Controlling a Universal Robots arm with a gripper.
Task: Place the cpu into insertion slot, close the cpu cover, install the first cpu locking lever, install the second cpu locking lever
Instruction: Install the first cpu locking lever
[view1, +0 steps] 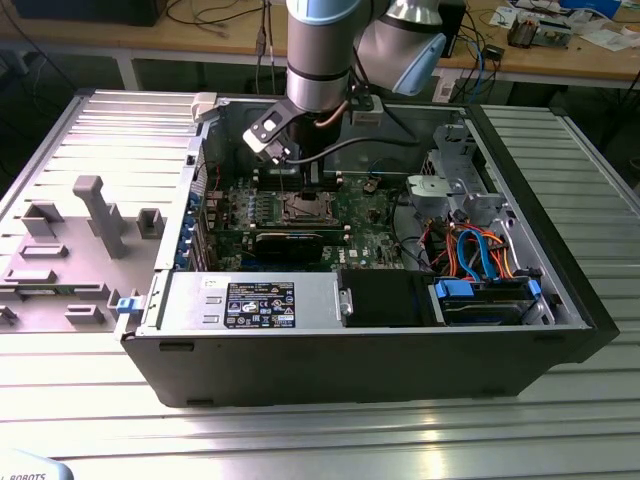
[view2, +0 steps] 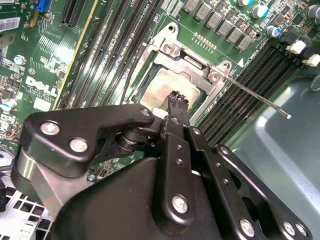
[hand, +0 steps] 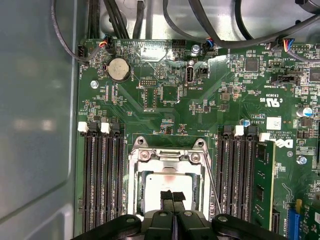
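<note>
Status: cpu (hand: 155, 182) is seated in the insertion slot (view1: 300, 208) on the green motherboard (hand: 170, 95), grey face visible through the window of the cpu cover (hand: 165, 156). The cover looks to be lying flat over the socket, so I'd call steps one and two done or near enough. The levers are not done: one thin locking lever (view2: 260, 100) sticks out free past the socket corner over the memory slots (view2: 250, 70), unlatched. I can't tell the state of the other one. Tool (hand: 172, 196) is right over the socket, jaws closed together with nothing between them. In both wrist views the tips sit on or just above the cpu face, contact unclear. The open computer case (view1: 400, 350) sits on the ribbed counter (view1: 300, 430).
</note>
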